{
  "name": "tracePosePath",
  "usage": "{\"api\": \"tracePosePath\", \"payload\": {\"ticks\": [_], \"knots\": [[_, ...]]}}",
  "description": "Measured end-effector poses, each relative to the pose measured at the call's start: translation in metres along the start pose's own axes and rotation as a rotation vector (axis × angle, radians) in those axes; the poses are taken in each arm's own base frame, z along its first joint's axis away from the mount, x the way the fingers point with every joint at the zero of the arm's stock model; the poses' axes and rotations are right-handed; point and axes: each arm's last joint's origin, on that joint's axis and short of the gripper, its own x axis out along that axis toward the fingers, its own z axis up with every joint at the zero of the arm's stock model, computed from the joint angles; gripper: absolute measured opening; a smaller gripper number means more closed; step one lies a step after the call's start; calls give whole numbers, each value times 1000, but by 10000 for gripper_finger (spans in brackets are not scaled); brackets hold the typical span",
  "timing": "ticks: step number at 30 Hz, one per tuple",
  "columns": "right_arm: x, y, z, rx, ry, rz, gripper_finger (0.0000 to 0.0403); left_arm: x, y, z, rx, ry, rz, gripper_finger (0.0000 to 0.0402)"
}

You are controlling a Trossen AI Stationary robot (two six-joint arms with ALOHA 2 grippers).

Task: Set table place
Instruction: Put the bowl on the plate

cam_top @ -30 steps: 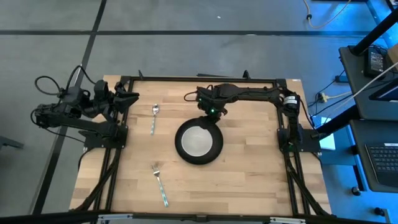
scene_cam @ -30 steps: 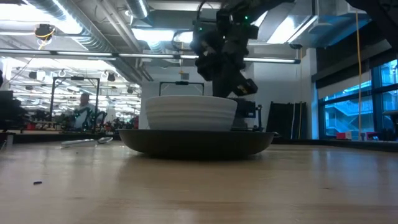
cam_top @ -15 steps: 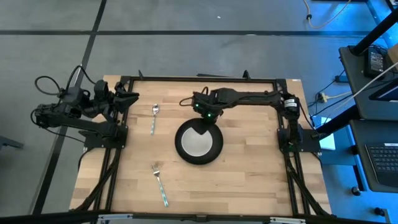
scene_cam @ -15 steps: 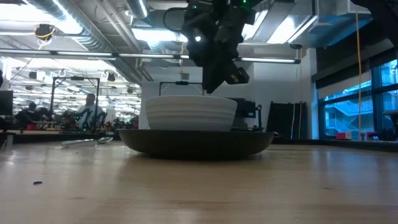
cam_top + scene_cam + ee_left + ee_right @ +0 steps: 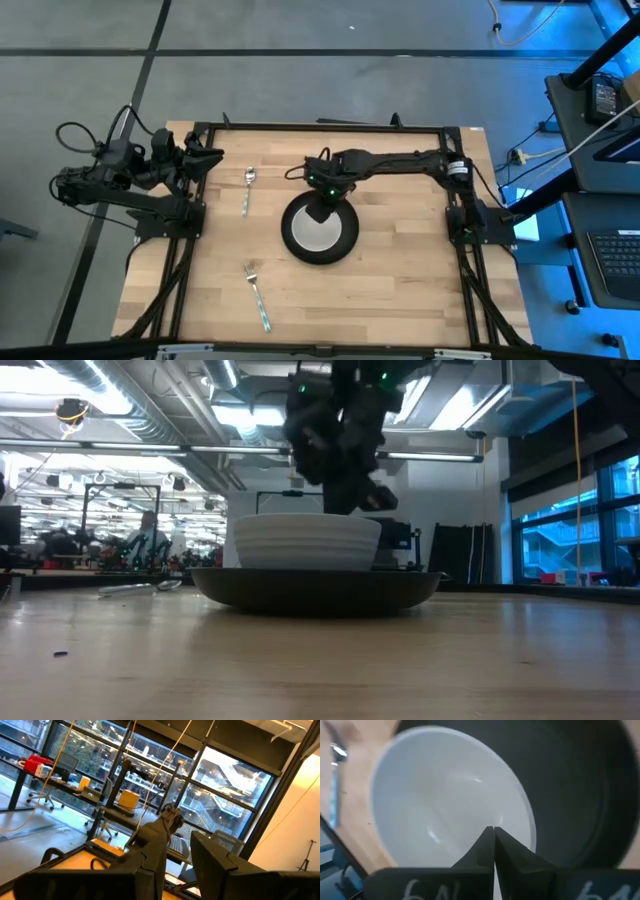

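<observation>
Right tool (image 5: 318, 211): clenched on nothing, its two dark fingers (image 5: 492, 845) pressed tip to tip; it hangs just above the far rim of the bowl, clear of it in the low view.
Left tool (image 5: 205, 157): parked at the tabletop's far left corner, well apart from the bowl; it is slightly open.
Bowl (image 5: 318, 232): white, round, smooth and glossy inside, with faint ridges around its outer wall (image 5: 306, 541); it sits upright in the middle of the plate.
Plate (image 5: 291, 240): matte black, round, wider than the bowl, showing as a dark ring all around it; it lies flat near the tabletop's centre.
Spoon (image 5: 248, 190): silver with a pale blue handle, lying to the left of the bowl and farther back, well apart from the plate.
Fork (image 5: 256, 295): silver tines, pale blue handle, lying left of the bowl on the near side, apart from the plate.
Tabletop (image 5: 390, 280): light wood butcher block with a thin black frame.
</observation>
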Motion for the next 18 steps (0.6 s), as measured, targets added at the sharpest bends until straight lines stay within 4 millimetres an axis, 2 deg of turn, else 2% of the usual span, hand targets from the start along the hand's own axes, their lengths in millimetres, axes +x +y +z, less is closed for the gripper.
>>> {"api": "tracePosePath", "payload": {"ticks": [5,18], "knots": [[19,-3,1,24,41,-21,3,0,0,0,0,0,0,82],[19,-8,-3,48,51,-118,2,0,0,0,1,0,0,82]]}}
